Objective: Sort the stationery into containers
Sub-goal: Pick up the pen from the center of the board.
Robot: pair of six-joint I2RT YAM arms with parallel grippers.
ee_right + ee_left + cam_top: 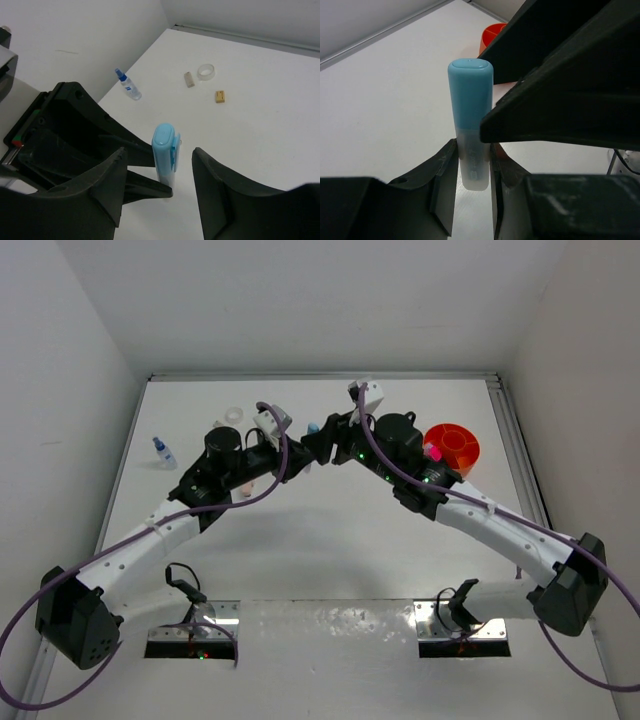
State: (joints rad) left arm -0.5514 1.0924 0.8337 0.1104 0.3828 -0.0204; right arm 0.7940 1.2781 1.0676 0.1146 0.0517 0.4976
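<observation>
Starting big: white bench (320,540), both arms reaching in and meeting just toward 12 o'clock of its middle.

Next, the orange tub (455,440) at 2 o'clock, its near-left rim masked by the right arm; only a sliver of it in the left wrist view. A pink piece (433,452) at its 9 o'clock edge, too hidden to name.

Left gripper (472,172): pinched narrow on the clear lower end of the light-blue highlighter (470,95), holding it upright, cap up, off the bench.

Right gripper (159,155): spread wide, straddling that same highlighter, a gap on each side, no contact to be seen.

From above, just a blue speck between black fingers.

Out at 10 o'clock, the blue-capped bottle (128,86), standing upright. Around 11, the tape ring (206,71), with two beige blocks (220,96) nearby, apart from each other.
</observation>
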